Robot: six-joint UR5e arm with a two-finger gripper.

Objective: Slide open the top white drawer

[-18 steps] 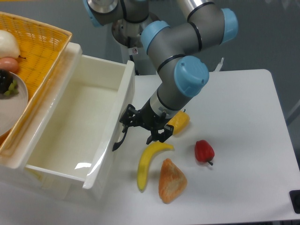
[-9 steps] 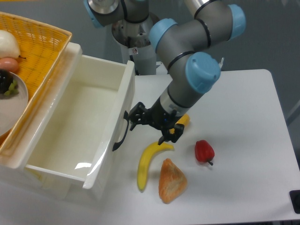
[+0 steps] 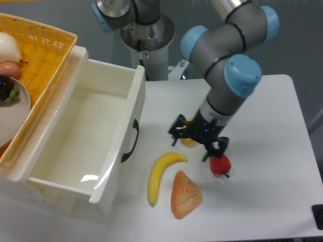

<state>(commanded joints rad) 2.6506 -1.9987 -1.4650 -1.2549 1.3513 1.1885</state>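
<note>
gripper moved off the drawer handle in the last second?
Yes. The gripper has pulled away to image right from the black handle of the top white drawer. It now hangs open between the banana and the red pepper, holding nothing.

No text, brand, number or sign can be read anywhere in the camera view. The only mark that looks like a label is a small pale sticker with a red spot (image 3: 146, 54) on the grey metal robot base column (image 3: 151, 48), up and to the left of the black two-finger gripper (image 3: 200, 142); it is too small and blurred to make out any lettering.
</note>
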